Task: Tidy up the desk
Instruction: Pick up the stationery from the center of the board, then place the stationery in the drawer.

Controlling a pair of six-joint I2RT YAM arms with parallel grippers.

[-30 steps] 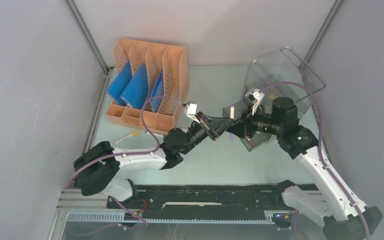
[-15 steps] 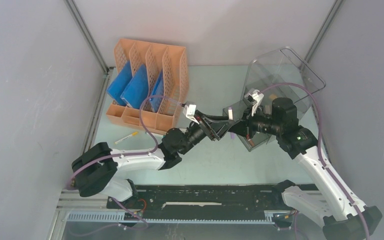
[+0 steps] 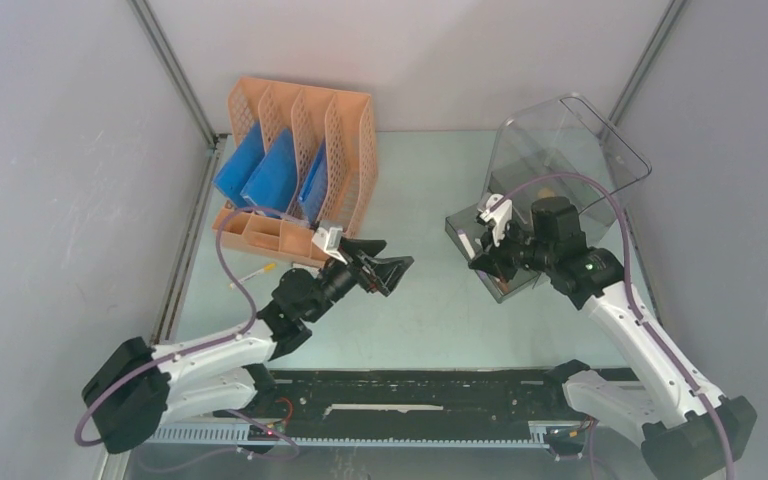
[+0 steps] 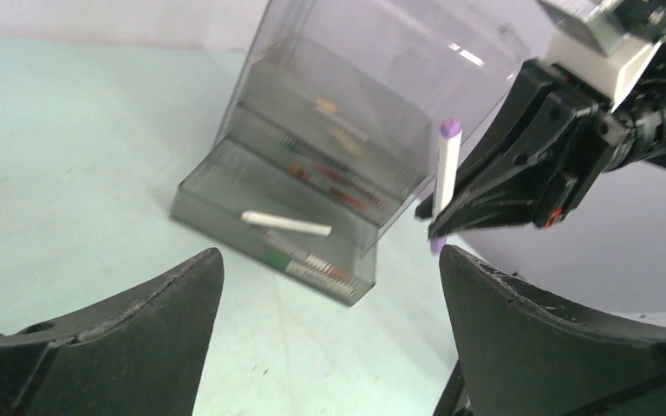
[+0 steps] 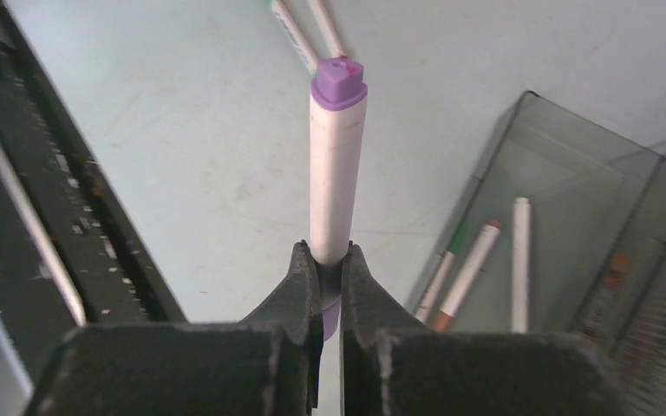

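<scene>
A white marker with purple ends (image 5: 336, 165) stands upright in my right gripper (image 5: 329, 256), whose jaws are shut on its lower end. The same marker (image 4: 447, 173) shows in the left wrist view, held above the pale mint-green desk (image 3: 430, 180), just in front of the clear drawer box (image 3: 550, 150). The box's bottom drawer (image 5: 572, 199) is pulled out with several pens lying in it. My left gripper (image 3: 388, 262) hangs wide open over the middle of the desk, well left of the marker, with nothing between its fingers (image 4: 139, 329).
An orange perforated file rack (image 3: 345, 130) with blue folders (image 3: 270, 175) stands at the back left. A loose pen (image 3: 252, 276) lies on the desk near the rack's front. A black rail (image 3: 410, 395) runs along the near edge, and grey panel walls enclose the sides.
The marker passed from left gripper to right. The left jaws opened and that arm drew back left and nearer. The right jaws shut on the marker and stayed close to the drawer box.
</scene>
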